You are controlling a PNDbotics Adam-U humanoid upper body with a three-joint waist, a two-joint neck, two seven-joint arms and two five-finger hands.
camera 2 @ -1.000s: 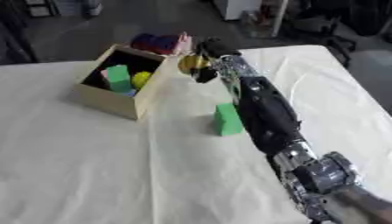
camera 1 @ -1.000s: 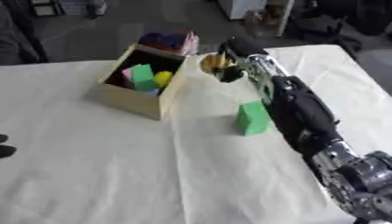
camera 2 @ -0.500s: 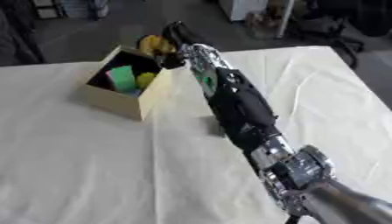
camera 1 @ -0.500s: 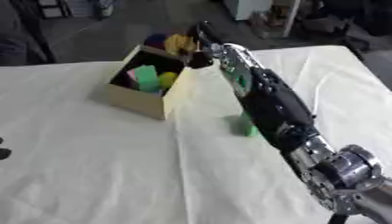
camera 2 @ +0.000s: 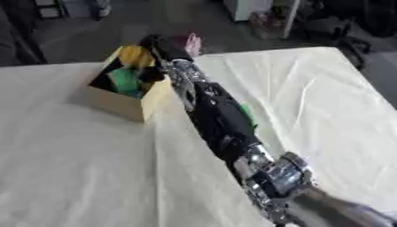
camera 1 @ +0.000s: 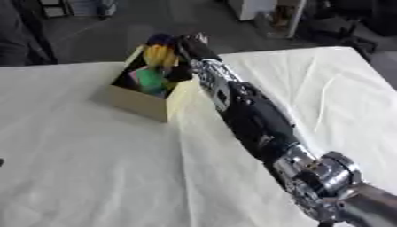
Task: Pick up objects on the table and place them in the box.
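Observation:
My right arm stretches from the lower right up to the open cardboard box at the back left. My right hand hovers over the box's opening, its fingers opening round a yellow object. Inside the box lie a green block, something pink, and a purple thing at the far rim. Another green block stands on the white tablecloth, mostly hidden behind my forearm. Only a dark sliver of my left hand shows at the left edge.
White cloth covers the table, creased to the right of the arm. Beyond the far edge lies dark floor with furniture. A person's dark clothing shows at the upper left.
My right hand has carried the yellow object left and farther back, from beside the box to above its opening. The view has also shifted.

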